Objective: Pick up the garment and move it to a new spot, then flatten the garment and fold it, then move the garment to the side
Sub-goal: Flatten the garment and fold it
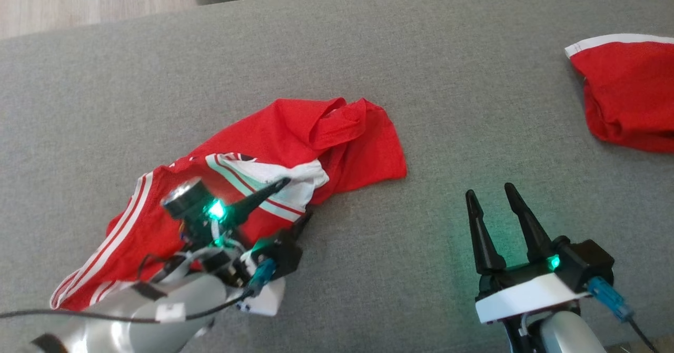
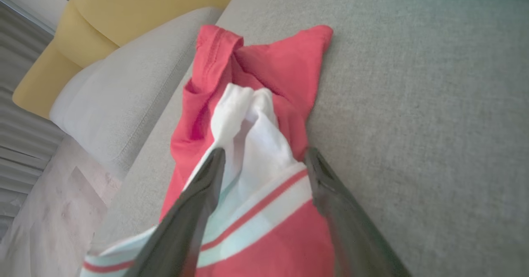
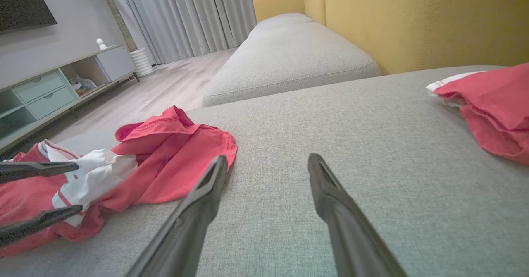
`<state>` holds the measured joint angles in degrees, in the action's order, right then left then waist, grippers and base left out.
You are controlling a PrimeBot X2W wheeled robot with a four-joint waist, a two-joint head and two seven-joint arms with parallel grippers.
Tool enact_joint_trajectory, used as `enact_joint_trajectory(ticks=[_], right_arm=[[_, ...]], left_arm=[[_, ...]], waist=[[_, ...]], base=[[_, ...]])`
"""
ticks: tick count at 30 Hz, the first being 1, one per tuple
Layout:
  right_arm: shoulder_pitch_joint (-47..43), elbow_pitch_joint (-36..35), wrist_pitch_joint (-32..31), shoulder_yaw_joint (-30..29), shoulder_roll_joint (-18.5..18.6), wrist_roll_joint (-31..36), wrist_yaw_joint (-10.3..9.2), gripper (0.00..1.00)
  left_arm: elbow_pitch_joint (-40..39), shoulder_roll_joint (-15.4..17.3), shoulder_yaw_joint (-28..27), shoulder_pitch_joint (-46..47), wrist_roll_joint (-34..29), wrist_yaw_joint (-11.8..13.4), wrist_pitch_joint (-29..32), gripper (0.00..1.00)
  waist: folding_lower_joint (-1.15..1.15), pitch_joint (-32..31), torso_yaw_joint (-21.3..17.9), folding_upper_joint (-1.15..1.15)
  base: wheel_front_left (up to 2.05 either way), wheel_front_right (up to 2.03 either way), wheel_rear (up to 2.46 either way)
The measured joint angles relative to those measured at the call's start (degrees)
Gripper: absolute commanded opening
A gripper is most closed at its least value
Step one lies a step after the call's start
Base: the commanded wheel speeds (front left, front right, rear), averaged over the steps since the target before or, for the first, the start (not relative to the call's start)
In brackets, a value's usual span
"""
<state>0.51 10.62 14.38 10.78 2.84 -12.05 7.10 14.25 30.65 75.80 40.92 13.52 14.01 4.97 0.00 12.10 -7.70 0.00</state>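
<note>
Grey sofa seat (image 1: pixel 474 79), yellow backrest (image 3: pixel 413 16) behind it, wood floor (image 3: pixel 165 87) beyond. The red garment (image 1: pixel 342 137) lies crumpled on the seat, white-striped parts showing, not yet flat.

Left hand (image 1: pixel 297 199) sits right over the garment, fingers wide apart. In the left wrist view a bunched white fold (image 2: pixel 248 115) lies between them and just ahead of the tips. No pinch visible; the cloth looks slack.

The garment's long axis runs roughly along the left hand's fingers. One end goes back under its wrist, the other, plain red, stretches ahead of the tips.

Right hand (image 1: pixel 488 189) is also spread wide and holds nothing, over bare seat. The garment lies to its left, nearest edge close to its left finger in the right wrist view, not touching.

A second red piece (image 1: pixel 626 95) lies ahead and to the right of the right hand, well apart.

Judgement: the left hand is clearly nearer and already straddles the cloth. Flattening likely needs the right hand to cross leftward to the plain red end, so that the two can pull along the long axis.
</note>
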Motion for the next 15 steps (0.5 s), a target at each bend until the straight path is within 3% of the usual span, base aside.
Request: enact_joint_trajectory(ticks=[15], right_arm=[[0.1,0.1,0.0,0.2,0.0,0.0,0.0,1.0]], left_arm=[[1.7,-1.9,-0.4,3.4,-1.0,1.7,1.1,1.0]], waist=[[0.0,0.4,-1.2,0.0]], base=[[0.0,0.0,0.0]])
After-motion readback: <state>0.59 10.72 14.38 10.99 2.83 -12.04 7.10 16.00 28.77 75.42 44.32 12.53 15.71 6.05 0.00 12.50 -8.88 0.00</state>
